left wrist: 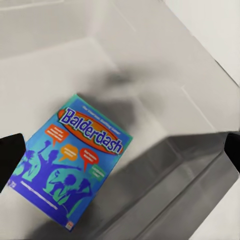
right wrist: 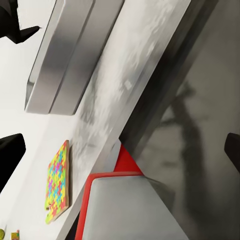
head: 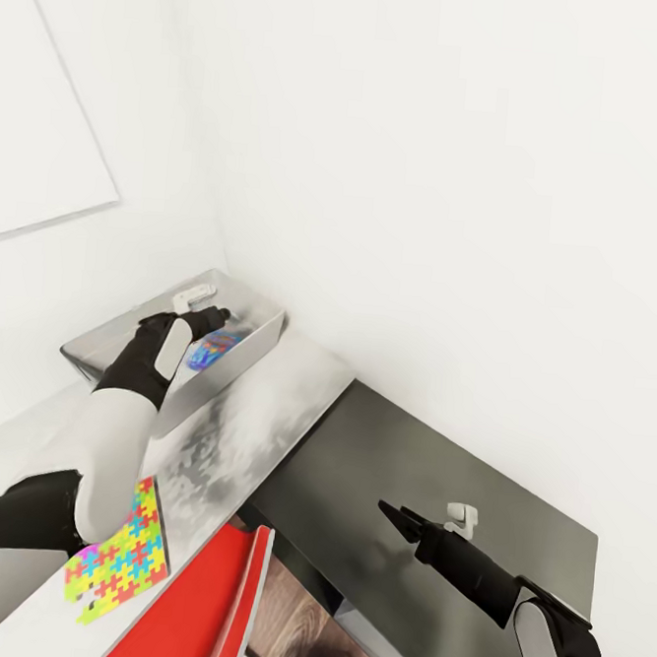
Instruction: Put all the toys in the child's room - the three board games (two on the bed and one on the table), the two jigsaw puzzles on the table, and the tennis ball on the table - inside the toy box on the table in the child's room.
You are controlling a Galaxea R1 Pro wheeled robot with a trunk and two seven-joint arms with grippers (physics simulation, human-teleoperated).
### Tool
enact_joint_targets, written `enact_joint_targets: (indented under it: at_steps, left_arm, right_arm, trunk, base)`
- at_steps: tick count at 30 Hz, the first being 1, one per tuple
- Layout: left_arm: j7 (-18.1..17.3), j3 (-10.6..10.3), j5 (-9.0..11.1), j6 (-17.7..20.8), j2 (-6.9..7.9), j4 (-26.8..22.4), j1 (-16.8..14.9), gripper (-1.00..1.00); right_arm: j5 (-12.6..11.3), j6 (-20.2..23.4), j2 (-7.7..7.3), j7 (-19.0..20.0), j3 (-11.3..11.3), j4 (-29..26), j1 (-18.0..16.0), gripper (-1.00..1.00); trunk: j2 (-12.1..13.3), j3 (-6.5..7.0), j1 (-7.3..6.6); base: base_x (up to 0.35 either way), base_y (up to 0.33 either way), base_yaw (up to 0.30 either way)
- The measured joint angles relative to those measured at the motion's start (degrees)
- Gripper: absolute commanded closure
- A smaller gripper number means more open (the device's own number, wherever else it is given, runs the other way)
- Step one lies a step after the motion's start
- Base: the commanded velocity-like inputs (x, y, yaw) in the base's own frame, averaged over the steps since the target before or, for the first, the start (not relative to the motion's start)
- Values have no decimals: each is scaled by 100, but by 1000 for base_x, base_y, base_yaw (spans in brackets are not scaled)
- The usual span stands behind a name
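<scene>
My left gripper [head: 214, 312] open, empty, over toy box [head: 229, 362]; 1 board game [left wrist: 72, 160] lies inside. Right gripper [head: 399, 520] open, empty.

The left arm [head: 131, 392] is hiding part of the toy box [head: 253, 347] and most of the board game [head: 211, 349] lying in it, and it is also covering the far corner of the jigsaw puzzle [head: 121, 559]. In the left wrist view, the small print on that game [left wrist: 70, 165] is blurring past reading. The red thing [head: 198, 605] beside the table [head: 253, 411] is running off the head view's bottom edge, too cropped to identify.
</scene>
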Motion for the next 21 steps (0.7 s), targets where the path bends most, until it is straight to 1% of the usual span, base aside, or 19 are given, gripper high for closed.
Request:
enact_joint_targets:
  at_steps: [3,4,5,6,8,9,10,15,18,21]
  left_arm:
    - [-28,21,10,271,66,-205,0,-100]
    - [-42,66,35,484,103,-366,-1,-100]
    - [-42,67,39,491,104,-372,0,-100]
    - [-47,100,59,605,120,-462,0,-100]
    - [-55,189,113,851,148,-657,0,-100]
    - [-62,301,176,1094,173,-859,0,-100]
    - [-62,304,182,1102,174,-866,0,-100]
    - [-76,578,322,1707,231,-1397,6,-100]
    - [-85,667,367,2065,251,-1730,12,-100]
    - [-91,710,391,2406,264,-2072,29,-100]
  right_arm:
    - [0,2,0,3,0,2,0,-100]
    - [-1,3,0,4,0,4,0,-100]
    - [0,3,0,4,0,4,0,-100]
    - [-1,4,0,5,-1,5,0,-100]
    - [-1,4,0,5,-1,5,1,-100]
    - [0,4,0,9,-1,4,1,-100]
    - [1,4,0,9,-1,4,1,-100]
    - [-1,5,0,14,-1,4,1,-100]
    - [-1,5,0,15,-1,6,1,-100]
    - [-1,5,0,15,-1,6,1,-100]
  trunk:
    - [0,11,0]
    - [-1,17,0]
    - [0,23,0]
    - [0,29,0]
    - [0,43,0]
    - [-1,51,-1]
    - [0,58,0]
    - [-1,99,0]
    - [-1,123,0]
    - [0,148,0]
  base:
    - [0,0,-52]
    - [0,0,-74]
    - [0,0,-84]
    - [0,0,-92]
    - [0,0,-105]
    - [0,0,-110]
    - [0,0,-114]
    - [0,0,-123]
    - [0,0,-131]
    - [0,0,-134]
